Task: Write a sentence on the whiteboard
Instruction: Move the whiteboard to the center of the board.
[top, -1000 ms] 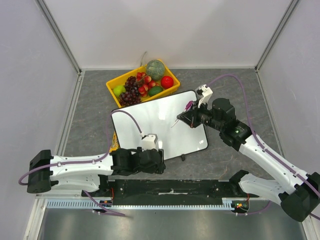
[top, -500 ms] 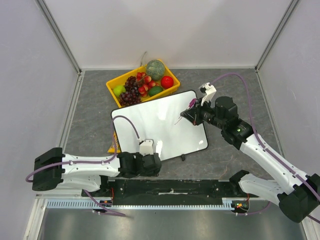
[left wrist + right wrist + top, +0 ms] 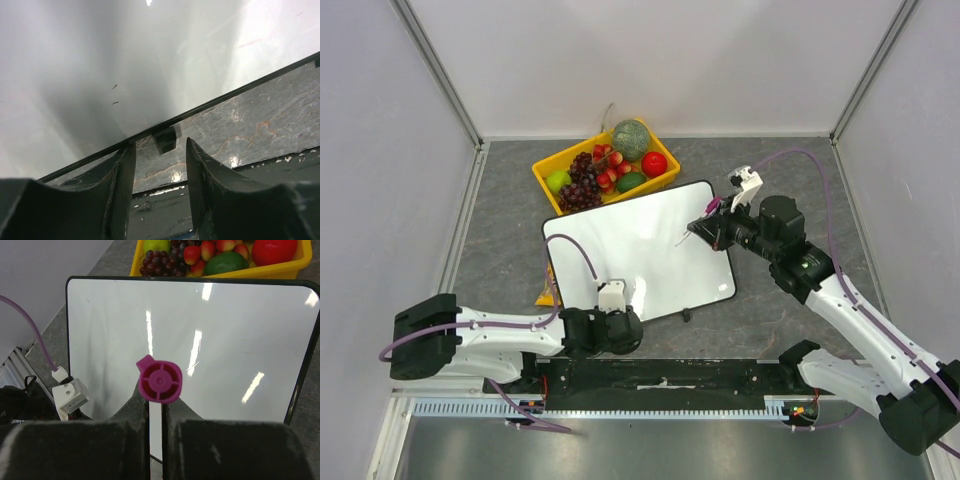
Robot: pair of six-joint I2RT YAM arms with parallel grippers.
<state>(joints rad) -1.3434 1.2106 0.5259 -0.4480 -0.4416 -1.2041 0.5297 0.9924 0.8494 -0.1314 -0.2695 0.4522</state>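
Note:
The whiteboard (image 3: 640, 250) lies flat and tilted on the grey table, its surface blank apart from tiny specks (image 3: 125, 60) (image 3: 225, 340). My right gripper (image 3: 708, 228) hovers over its right part, shut on a marker (image 3: 692, 230) whose magenta end cap (image 3: 160, 381) faces the wrist camera between the fingers (image 3: 159, 396). My left gripper (image 3: 623, 303) sits low at the board's near edge. Its jaws (image 3: 160, 145) are apart with nothing between them. A small black clip (image 3: 166, 139) on the rim lies just beyond the tips.
A yellow basket (image 3: 544, 176) of fruit, with grapes, an apple and a melon, stands just behind the board's far edge (image 3: 295, 266). Another black clip (image 3: 686, 315) sticks out of the near rim. Something yellow (image 3: 544, 292) pokes out under the board's left corner. Walls enclose three sides.
My left gripper has come down at the board's near edge, and its jaws have narrowed. The right gripper has drifted slightly right with the marker.

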